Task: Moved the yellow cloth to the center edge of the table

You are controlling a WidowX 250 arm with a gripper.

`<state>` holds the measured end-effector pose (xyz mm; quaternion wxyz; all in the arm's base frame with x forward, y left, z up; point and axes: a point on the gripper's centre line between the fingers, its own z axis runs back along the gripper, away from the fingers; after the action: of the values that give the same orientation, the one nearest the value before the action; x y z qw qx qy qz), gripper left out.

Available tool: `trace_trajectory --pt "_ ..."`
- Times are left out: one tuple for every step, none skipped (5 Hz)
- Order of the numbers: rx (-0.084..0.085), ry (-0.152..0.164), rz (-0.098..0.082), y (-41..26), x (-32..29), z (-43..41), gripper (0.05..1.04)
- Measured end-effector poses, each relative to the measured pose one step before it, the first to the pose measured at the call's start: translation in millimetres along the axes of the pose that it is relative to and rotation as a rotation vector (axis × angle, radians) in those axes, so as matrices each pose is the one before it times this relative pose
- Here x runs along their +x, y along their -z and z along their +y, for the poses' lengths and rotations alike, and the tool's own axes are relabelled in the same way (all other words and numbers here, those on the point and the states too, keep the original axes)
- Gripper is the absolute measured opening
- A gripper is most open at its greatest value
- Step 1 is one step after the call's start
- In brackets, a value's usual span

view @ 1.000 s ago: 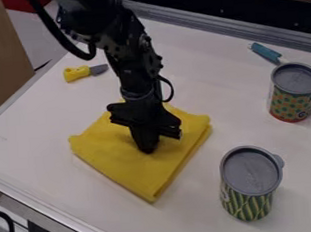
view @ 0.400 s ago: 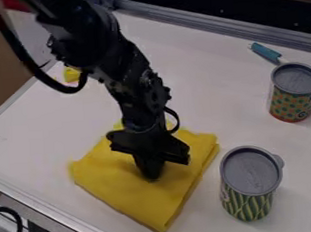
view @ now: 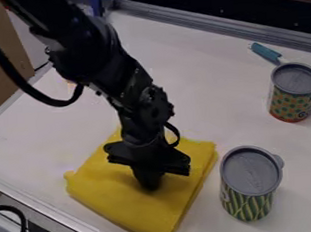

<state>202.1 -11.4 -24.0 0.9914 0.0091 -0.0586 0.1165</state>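
on the white table, the yellow cloth lies directly beneath the gripper, spread or pinching i cannot tell.

White table. Lidded cups: two, one striped cup, one dotted cup; grey lids, likewise two. Cloths: one, yellow cloth, near table's lower-left edge. Blue-handled utensils: one blue-handled utensil, close to table's upper-right edge.
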Motion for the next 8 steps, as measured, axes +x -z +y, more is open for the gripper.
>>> trace_trajectory --pt "-0.0077 -0.0277 0.0001 -0.09 -4.79 0.38 0.052" --pt "-0.0202 -0.0422 0.0076 -1.37 -7.02 -1.33 0.052" --pt "-0.0059 -0.0132 0.0144 -1.33 1.57 -1.06 0.052" --pt "0.0037 -0.0229 0.0018 -4.83 2.23 4.54 0.052" --pt "-0.0045 -0.0061 0.0001 -6.8 3.68 2.22 0.064" --pt "-0.0005 -0.0223 -0.0114 -11.4 5.46 -1.58 0.196" --pt "-0.0569 -0.0719 -0.0537 -16.84 8.26 -2.6 0.43" --pt "-0.0122 -0.2292 -0.0228 -13.71 10.61 0.53 0.729"
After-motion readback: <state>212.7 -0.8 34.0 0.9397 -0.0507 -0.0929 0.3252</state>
